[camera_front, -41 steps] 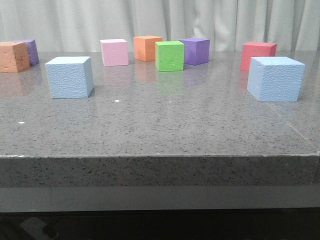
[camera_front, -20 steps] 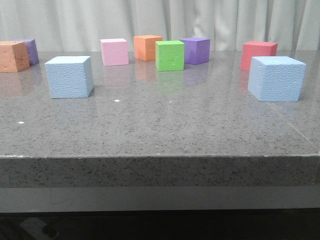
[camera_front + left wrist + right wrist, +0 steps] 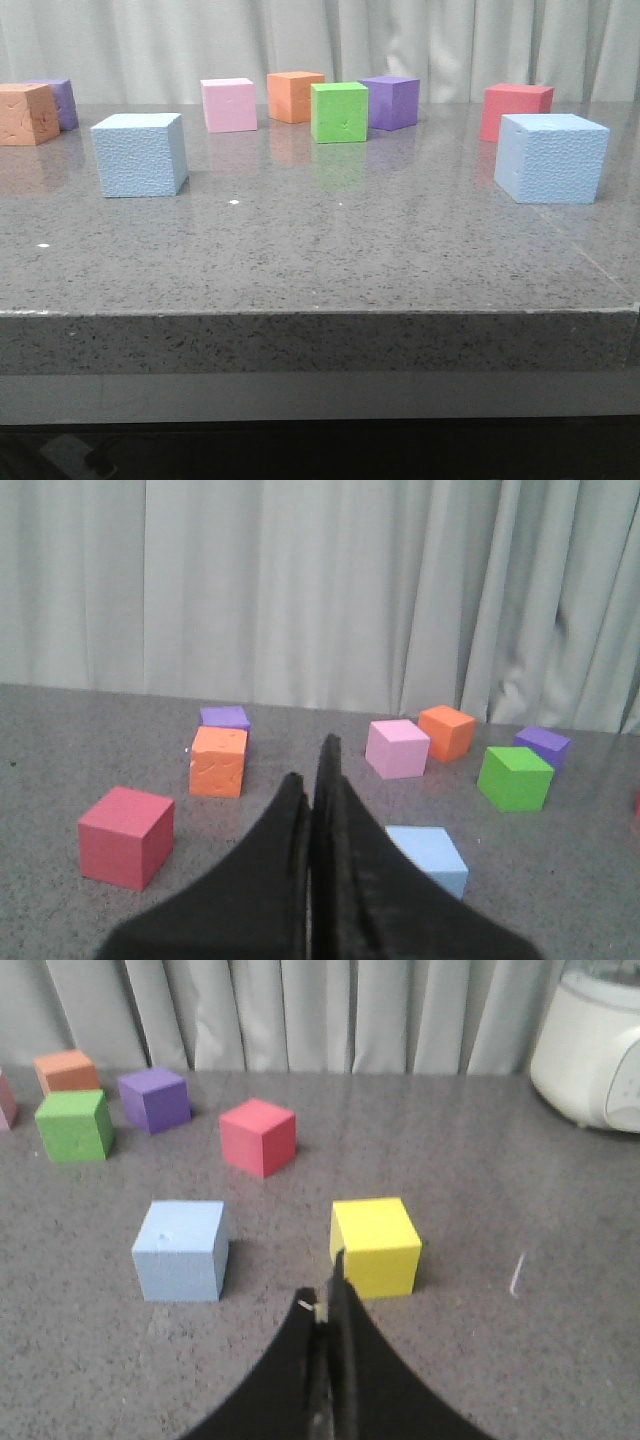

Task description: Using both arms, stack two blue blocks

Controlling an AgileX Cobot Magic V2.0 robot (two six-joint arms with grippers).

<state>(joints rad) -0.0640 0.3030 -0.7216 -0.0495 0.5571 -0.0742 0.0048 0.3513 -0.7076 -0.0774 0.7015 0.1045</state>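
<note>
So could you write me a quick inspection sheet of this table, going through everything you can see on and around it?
Surface: grey speckled table, glossy, no spills seen.
Job's things: left blue block and right blue block stand far apart on the table, not stacked.
Clutter: pink cube, green cube, two red cubes, yellow cube, two orange and two purple cubes, all loose.
Grippers: left gripper and right gripper both shut, holding nothing, short of the blocks.
Cables: nothing seen.
Surroundings: pale curtain behind; white appliance at the table's far right.
</note>
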